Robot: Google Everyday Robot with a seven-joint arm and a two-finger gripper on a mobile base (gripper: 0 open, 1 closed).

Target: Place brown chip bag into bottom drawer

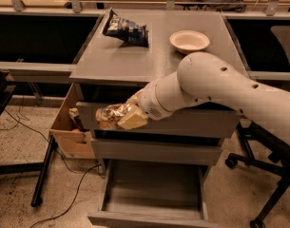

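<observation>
The brown chip bag, crumpled golden foil, hangs in front of the top drawer's face, left of the cabinet's middle. My gripper is shut on the bag, its tan fingers clamped over the bag's right end. The white arm reaches in from the right across the cabinet front. Below, the bottom drawer is pulled out, a shallow grey box with nothing visible inside. The bag is well above the drawer, over its left part.
On the cabinet top lie a dark blue-black chip bag and a pale bowl. A cardboard box stands at the cabinet's left. Black chair legs stand at the right. Cables run over the floor at left.
</observation>
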